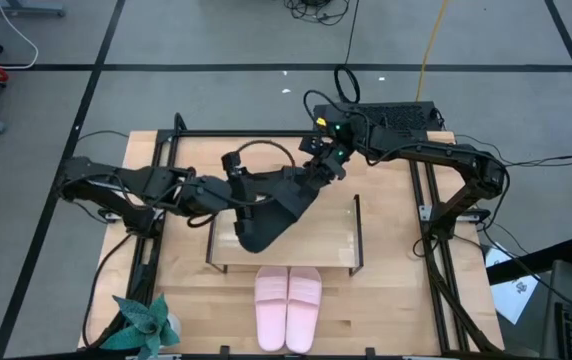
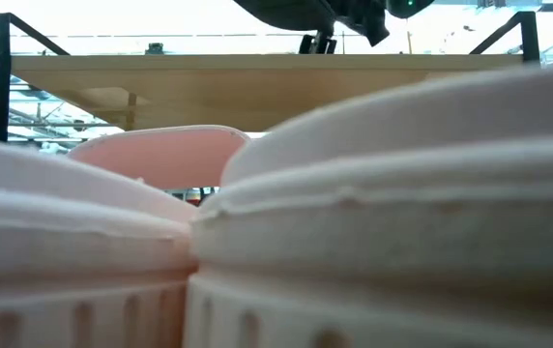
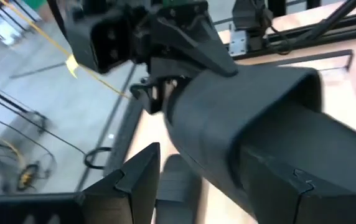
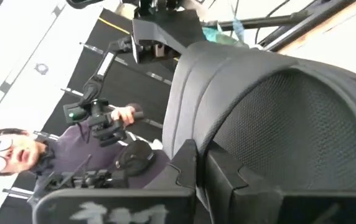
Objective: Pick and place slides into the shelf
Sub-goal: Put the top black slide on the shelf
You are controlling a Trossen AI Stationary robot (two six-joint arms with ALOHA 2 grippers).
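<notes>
One black slide [image 1: 278,208] hangs tilted above the shelf [image 1: 338,240], held by my right gripper between my two arms. My left gripper [image 1: 242,200] comes from the table's left and is part open around the slide's nearer end. My right gripper [image 1: 318,172] comes from the right and is shut on its far end. The slide fills the left wrist view [image 3: 240,130] and the right wrist view [image 4: 277,106]. The pink pair [image 1: 288,295] lies side by side, soles down, on the table in front of the shelf. The second black slide is not plainly in view. My left gripper [image 3: 221,180] has the black slide's end between its two fingers, one finger [image 3: 131,183] on each side, coming level from the table's left. The slide is lifted clear and slants away from the fingers toward the other arm. The gripper itself hides the exact place of contact. My right gripper [image 4: 209,171] pinches the slide's other end [image 3: 172,99] between its fingers, coming from the table's far right and slanting down. One finger [image 4: 187,165] lies against the slide's edge. The slide is clear of the shelf and tilted.
The shelf's board top [image 2: 257,72] spans the low view behind the pink slides [image 2: 373,193], which stand close to that camera. A green plant [image 1: 146,325] stands at the table's near left corner. A person [image 4: 16,155] holding hand controllers shows beyond the table.
</notes>
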